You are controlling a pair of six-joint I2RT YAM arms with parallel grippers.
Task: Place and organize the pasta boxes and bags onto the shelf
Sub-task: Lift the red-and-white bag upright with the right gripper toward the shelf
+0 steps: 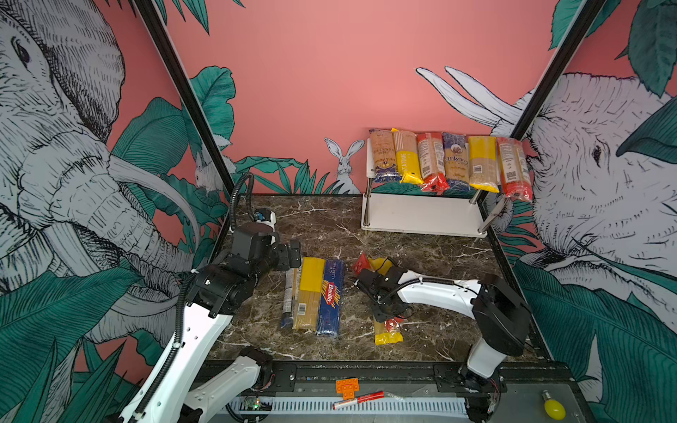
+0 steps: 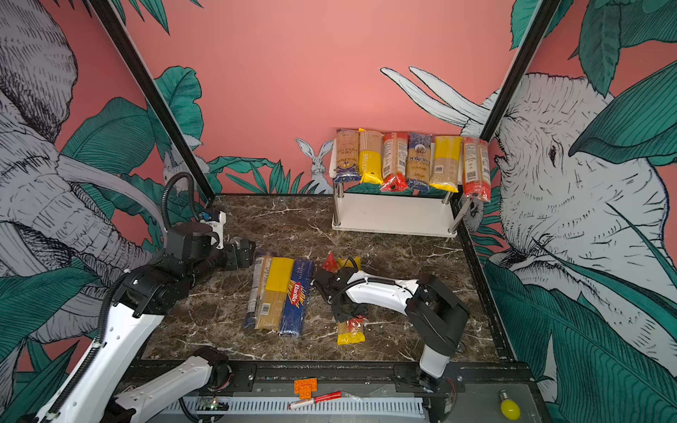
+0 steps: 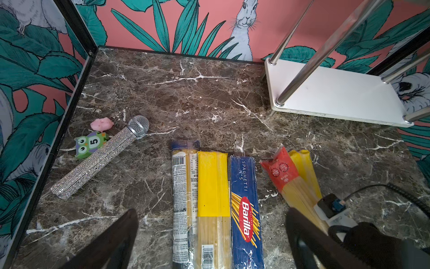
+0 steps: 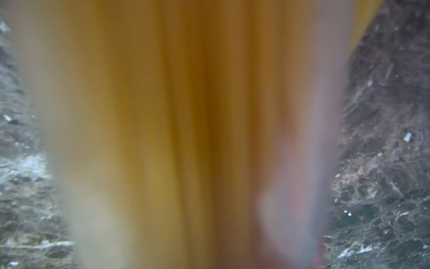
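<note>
The table [image 1: 421, 263] is dark brown marble with white veins, polished and flat. At its far right corner stands the shelf [image 1: 421, 216]: two white rectangular boards joined by shiny metal posts, the lower board bare. Six packs [image 1: 450, 161] lie side by side across the top board, crinkly clear bags with blue, yellow or red ends. Mid-table lie three long packs, edges touching: a blue-ended bag [image 1: 289, 296], a yellow bag [image 1: 309, 293] and the glossy blue Barilla box [image 1: 331, 296]. To their right a red-ended bag [image 3: 281, 172] and a yellow-ended bag [image 3: 304, 167] overlap at a slant. The right gripper [image 1: 386, 309] sits down over their middle; its wrist view is filled with blurred strands, so I cannot tell its grip. The left gripper [image 3: 213, 210] gapes wide, empty, near the trio's far end.
</note>
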